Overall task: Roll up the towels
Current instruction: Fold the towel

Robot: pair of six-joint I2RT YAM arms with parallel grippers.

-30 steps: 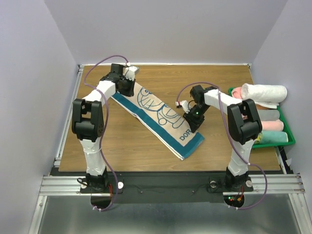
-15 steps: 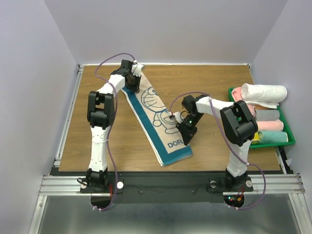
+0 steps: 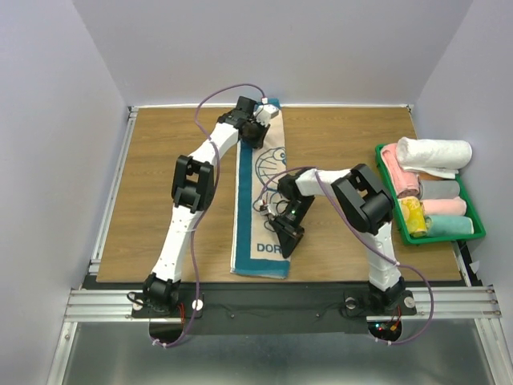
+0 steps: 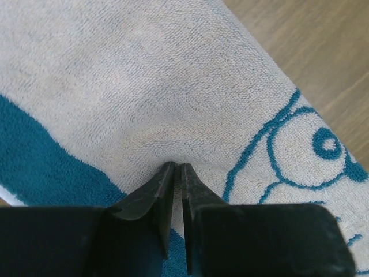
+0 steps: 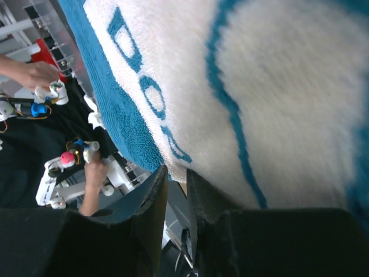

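Top view
Worktop (image 3: 152,160): wood, walled on three sides.
Towel (image 3: 250,224): lay flat down the middle of the worktop, one short end at the far edge, the other at the near edge; cream face up with a teal cat outline, a teal strip along its left side, teal "DOR" near the near end.
Left gripper (image 3: 258,136): sat on the towel's far end.
Right gripper (image 3: 287,239): sat at the towel's right edge, close to the near end.
Tray (image 3: 453,237): green, at the worktop's right edge, full of rolled cloths.
Tray contents: a white roll (image 3: 437,151) lay crosswise on top at the far end; below it a grey roll (image 3: 441,190), a pink roll (image 3: 446,207) and a yellow roll (image 3: 414,215), packed side by side.

Left wrist view
Left gripper (image 4: 177,167): clenched, its tips pinching a pucker of towel (image 4: 144,86).
Towel: cream pile, teal band at the left, part of the cat outline at the right.

Right wrist view
Right gripper (image 5: 176,173): fingers nearly together, grasping the towel (image 5: 277,86) by its edge.
Towel: filled the upper frame, teal border and "DOR" beside the fingers.
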